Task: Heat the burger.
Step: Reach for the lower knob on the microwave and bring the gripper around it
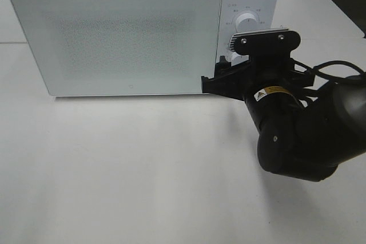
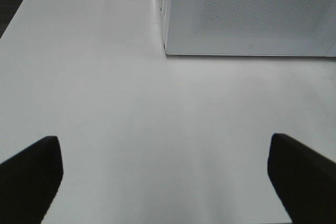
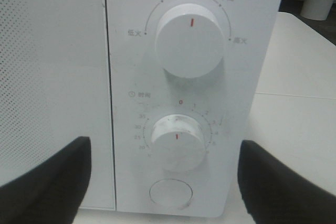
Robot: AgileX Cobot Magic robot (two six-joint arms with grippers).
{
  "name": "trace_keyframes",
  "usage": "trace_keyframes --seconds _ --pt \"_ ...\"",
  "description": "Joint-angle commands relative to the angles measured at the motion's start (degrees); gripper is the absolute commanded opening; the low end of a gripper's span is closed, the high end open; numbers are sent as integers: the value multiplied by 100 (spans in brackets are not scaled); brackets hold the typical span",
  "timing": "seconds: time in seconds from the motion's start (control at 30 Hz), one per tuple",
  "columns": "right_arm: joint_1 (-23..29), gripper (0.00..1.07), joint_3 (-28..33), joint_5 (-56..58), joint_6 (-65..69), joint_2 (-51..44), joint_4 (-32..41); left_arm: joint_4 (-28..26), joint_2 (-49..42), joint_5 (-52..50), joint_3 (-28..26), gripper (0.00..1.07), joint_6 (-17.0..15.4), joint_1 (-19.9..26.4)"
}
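Risk mainly at timer knob (image 3: 177,141): right end effector (image 3: 164,145) open, jaws either side of it, not touching. Off-centre close → slip off rim, or clip of round button (image 3: 169,192) below (poss. door release) or power knob (image 3: 190,40) above. Over-twist → too long a heat; under-twist → no start. Hard push → microwave (image 1: 146,35) shoved back across tabletop (image 1: 143,187). Burger nowhere in view; prob. inside behind shut door (image 1: 86,44), can't confirm thru frosted panel; if absent, empty run. Left end effector (image 2: 164,145) open, empty, held back well short of microwave; no hazard there.
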Motion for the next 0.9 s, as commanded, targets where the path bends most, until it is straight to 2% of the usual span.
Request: trace_keyframes --seconds 0.03,0.53,0.9 --pt "-17 75 -132 -235 52 74 -126 -11 -97 -11 23 98 0 17" --pt "-602 75 -659 23 498 390 -510 -11 -97 -11 23 98 0 17" --pt "-682 75 -859 149 630 745 -642 -17 -97 -11 23 98 0 17"
